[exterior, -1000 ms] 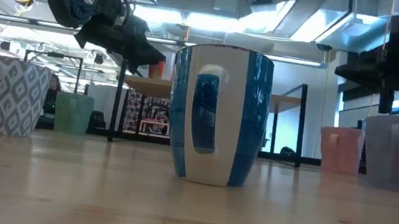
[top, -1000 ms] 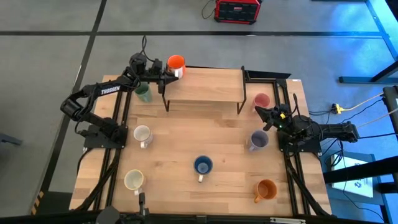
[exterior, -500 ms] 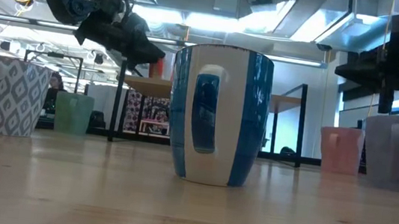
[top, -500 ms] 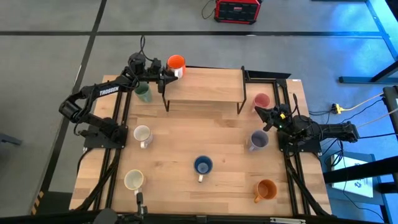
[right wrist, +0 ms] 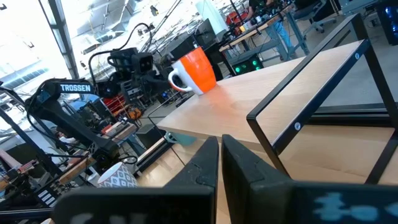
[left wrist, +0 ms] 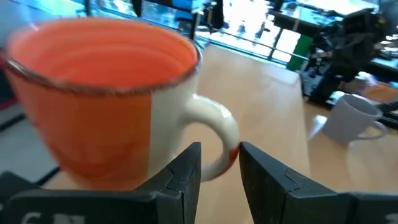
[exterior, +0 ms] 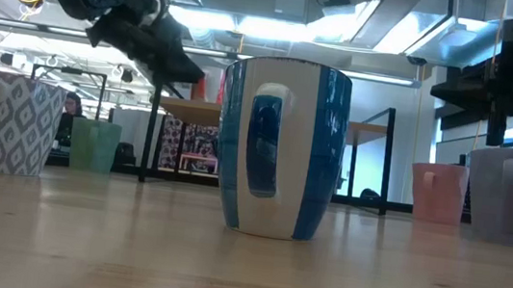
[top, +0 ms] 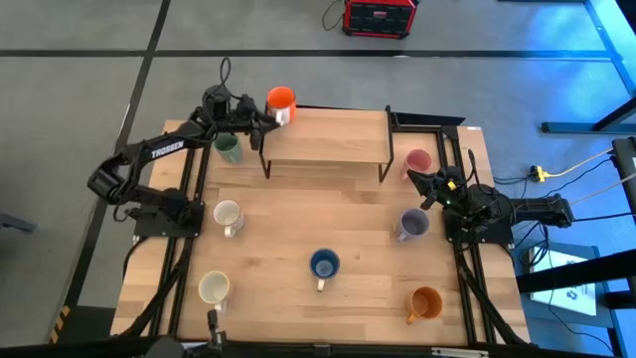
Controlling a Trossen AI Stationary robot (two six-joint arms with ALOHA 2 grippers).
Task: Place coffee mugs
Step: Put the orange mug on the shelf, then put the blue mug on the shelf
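The orange-red mug (top: 281, 99) stands upright on its base at the far left corner of the raised wooden shelf (top: 328, 139), its white handle (left wrist: 214, 134) toward my left gripper. My left gripper (top: 260, 116) is open and level just left of the mug, one finger on each side of the handle's lower end; it also shows in the low view (exterior: 165, 56). My right gripper (top: 422, 182) waits shut at the table's right side, between the pink mug (top: 417, 160) and the lavender mug (top: 413, 223). My left gripper comes level from the table's left side. Its fingers (left wrist: 183, 171) stand on either side of the lower end of the mug's handle (left wrist: 229, 152). A gap shows between them, and I cannot tell whether either finger touches the handle.
On the table top stand a green mug (top: 229, 149), a patterned white mug (top: 228, 214), a cream mug (top: 213, 287), a blue mug (top: 324, 264) and an amber mug (top: 425, 303). Most of the shelf top is bare wood. Black frame rails run along both sides.
My left gripper has opened and let go of the orange-red mug's handle. It has drawn back a little toward the table's left edge and tipped down slightly. The mug has stayed upright on the shelf corner.
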